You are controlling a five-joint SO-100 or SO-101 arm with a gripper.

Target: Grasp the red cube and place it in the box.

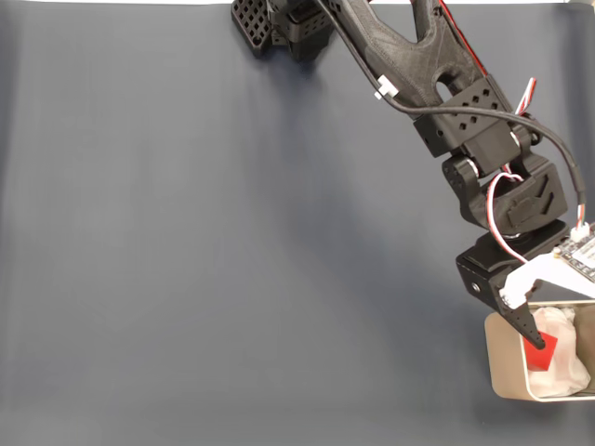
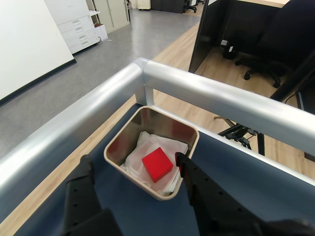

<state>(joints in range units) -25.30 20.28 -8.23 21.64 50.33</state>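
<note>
Jaws (image 2: 133, 164) are seen spread wide apart with nothing held, poised above the box (image 2: 116, 145). Between and below them, the red cube (image 2: 157, 164) is seen resting on white padding (image 2: 140, 153) inside the box, at the desk (image 1: 232, 260) edge.

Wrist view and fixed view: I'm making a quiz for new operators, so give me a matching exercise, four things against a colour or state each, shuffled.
Things:
1. red cube
2. box
3. gripper
4. table rail

States:
A. silver metal, running behind the box in the wrist view
B. lying on white padding
C. open, fingers apart over the box
D. beige, rounded corners, on the dark blue tabletop

Pairs: 1-B, 2-D, 3-C, 4-A
</note>
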